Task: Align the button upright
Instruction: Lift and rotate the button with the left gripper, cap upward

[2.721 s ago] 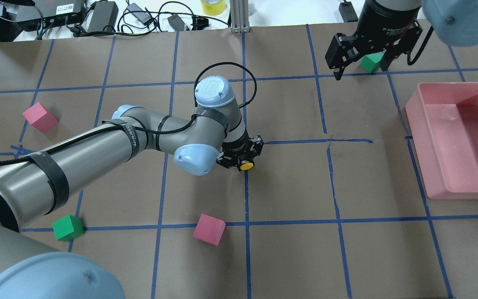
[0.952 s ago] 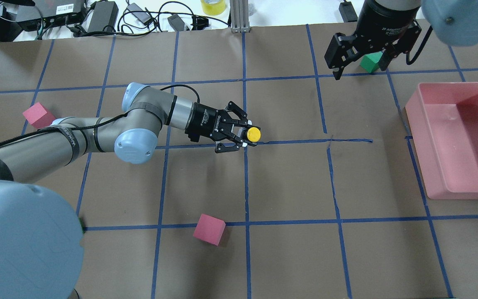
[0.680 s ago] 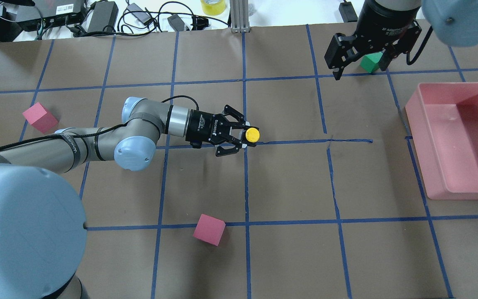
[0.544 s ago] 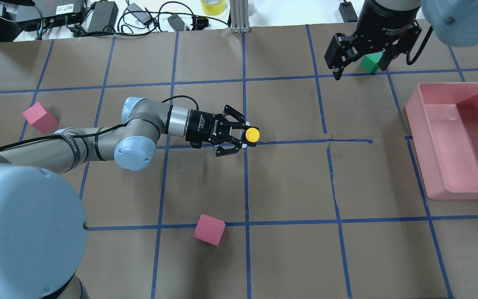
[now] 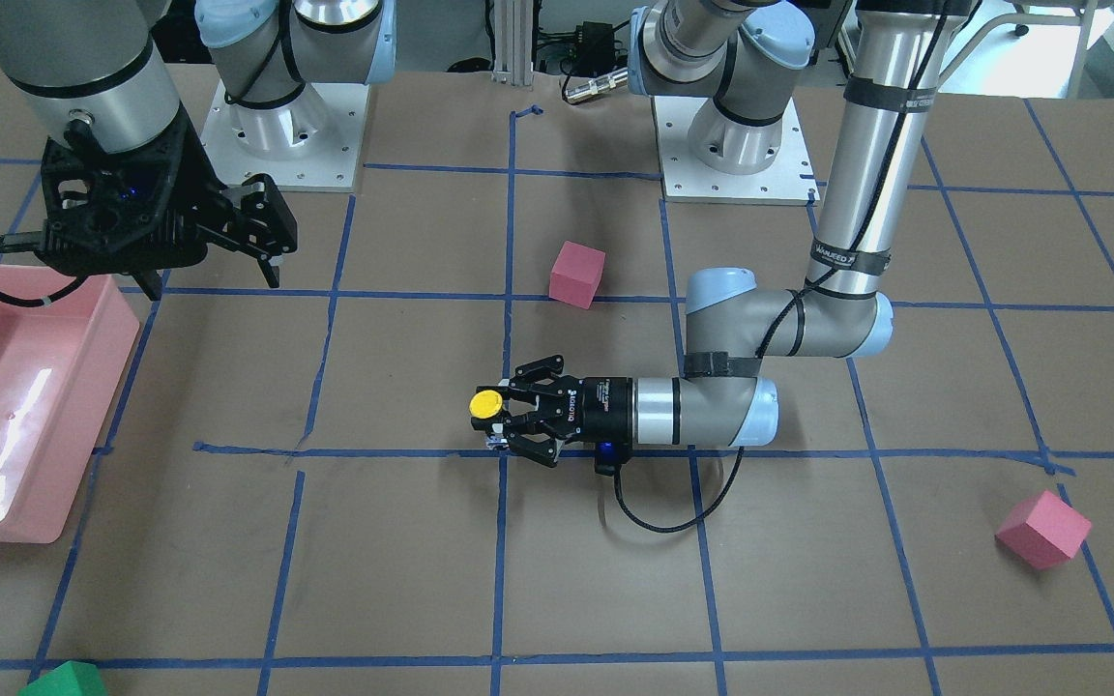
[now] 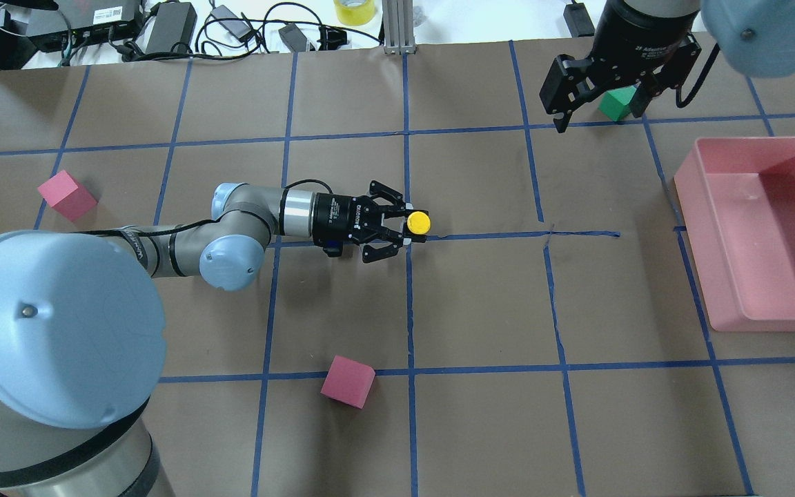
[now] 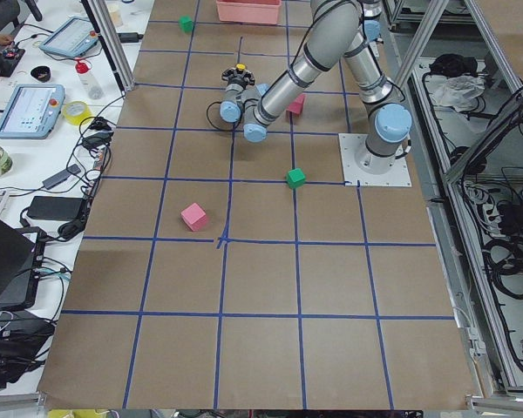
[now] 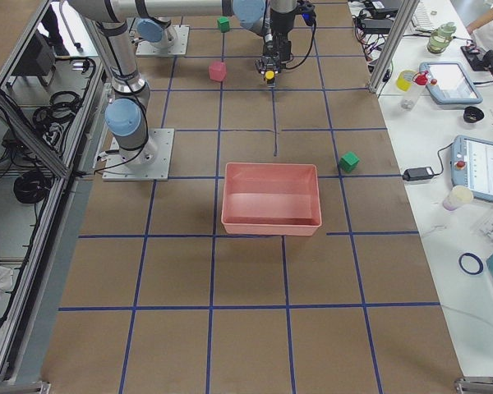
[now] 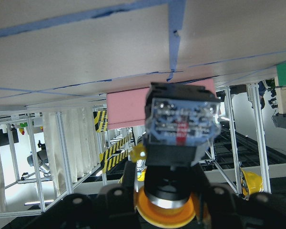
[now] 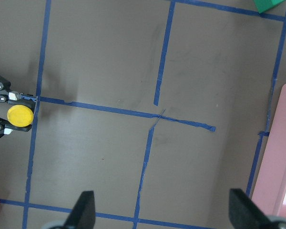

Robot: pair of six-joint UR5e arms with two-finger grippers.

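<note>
button (image 6: 419,221) | yellow cap, black body | upright, cap up | clamped in left gripper (image 6: 408,225) | table centre

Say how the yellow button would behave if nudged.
The button looks like rigid, hard plastic; the left gripper pinches it without visible deformation. Its round cap may let it roll if tipped; the blocky base probably stands steadily.

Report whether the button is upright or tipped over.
Upright: the button shows its yellow cap face-up in the overhead view, contact block toward the table, gripped by the left hand. Touching the table: no.
</note>
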